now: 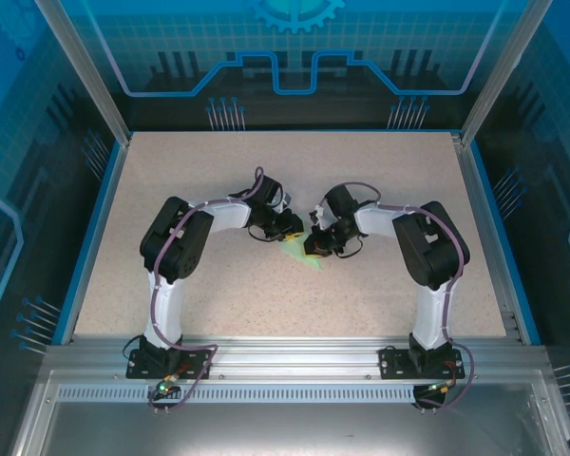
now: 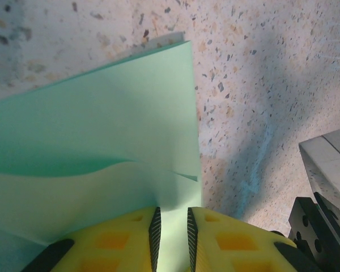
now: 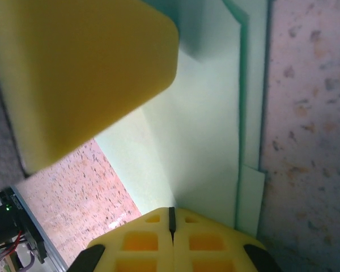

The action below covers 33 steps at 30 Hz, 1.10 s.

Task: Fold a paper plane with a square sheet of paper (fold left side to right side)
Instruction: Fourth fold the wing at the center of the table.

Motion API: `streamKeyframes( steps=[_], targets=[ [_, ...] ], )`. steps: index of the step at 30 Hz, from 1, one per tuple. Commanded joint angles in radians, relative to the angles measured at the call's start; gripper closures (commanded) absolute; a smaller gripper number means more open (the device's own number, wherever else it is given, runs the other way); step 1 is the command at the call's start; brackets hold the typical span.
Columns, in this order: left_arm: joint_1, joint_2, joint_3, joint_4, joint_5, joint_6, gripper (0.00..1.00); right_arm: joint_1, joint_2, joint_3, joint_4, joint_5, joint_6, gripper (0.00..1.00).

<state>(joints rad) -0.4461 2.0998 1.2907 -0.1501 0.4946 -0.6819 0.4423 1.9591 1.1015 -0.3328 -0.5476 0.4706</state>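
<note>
The square sheet of paper [image 1: 297, 254] is pale mint green and lies folded in layers on the speckled table, between the two arms. In the left wrist view the paper [image 2: 102, 141] bulges in a wave. My left gripper [image 2: 172, 218] rests on its far left part, jaws a narrow gap apart, with paper showing in the gap. In the top view the left gripper [image 1: 287, 232] sits at the sheet's far left. My right gripper [image 3: 171, 211] has its pads pressed together where a ridge of the paper [image 3: 204, 124] runs into the seam. From above, the right gripper [image 1: 315, 244] is at the sheet's right.
The left gripper's yellow finger [image 3: 73, 68] looms close in the right wrist view. A grey and black part of the right arm [image 2: 326, 192] stands just right of the sheet. Blue rails [image 1: 93, 228] and a metal frame [image 1: 285, 356] bound the table [image 1: 218, 304].
</note>
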Motion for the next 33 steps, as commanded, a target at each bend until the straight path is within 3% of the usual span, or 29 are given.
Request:
streamKeyframes(
  steps=[1, 8, 16, 23, 28, 33],
  targets=[
    [0.01, 0.021, -0.056, -0.124, -0.071, -0.002, 0.75, -0.024, -0.024, -0.107, -0.127, 0.048, -0.009, 0.99],
    [0.016, 0.021, -0.06, -0.121, -0.07, -0.002, 0.76, -0.057, -0.069, -0.212, -0.128, 0.022, -0.027, 0.98],
    [0.015, -0.035, -0.045, -0.14, -0.059, 0.012, 0.74, -0.059, -0.052, -0.216, -0.151, 0.058, -0.038, 0.99],
    [-0.003, -0.139, -0.061, -0.098, -0.002, 0.003, 0.66, -0.05, -0.023, -0.201, -0.137, 0.046, -0.032, 0.99],
    [-0.026, -0.199, -0.099, -0.099, 0.006, 0.001, 0.7, -0.047, -0.011, -0.19, -0.135, 0.05, -0.033, 0.99],
    [-0.077, -0.164, -0.104, -0.059, 0.042, -0.022, 0.75, -0.044, 0.0, -0.183, -0.136, 0.052, -0.033, 0.99]
  ],
)
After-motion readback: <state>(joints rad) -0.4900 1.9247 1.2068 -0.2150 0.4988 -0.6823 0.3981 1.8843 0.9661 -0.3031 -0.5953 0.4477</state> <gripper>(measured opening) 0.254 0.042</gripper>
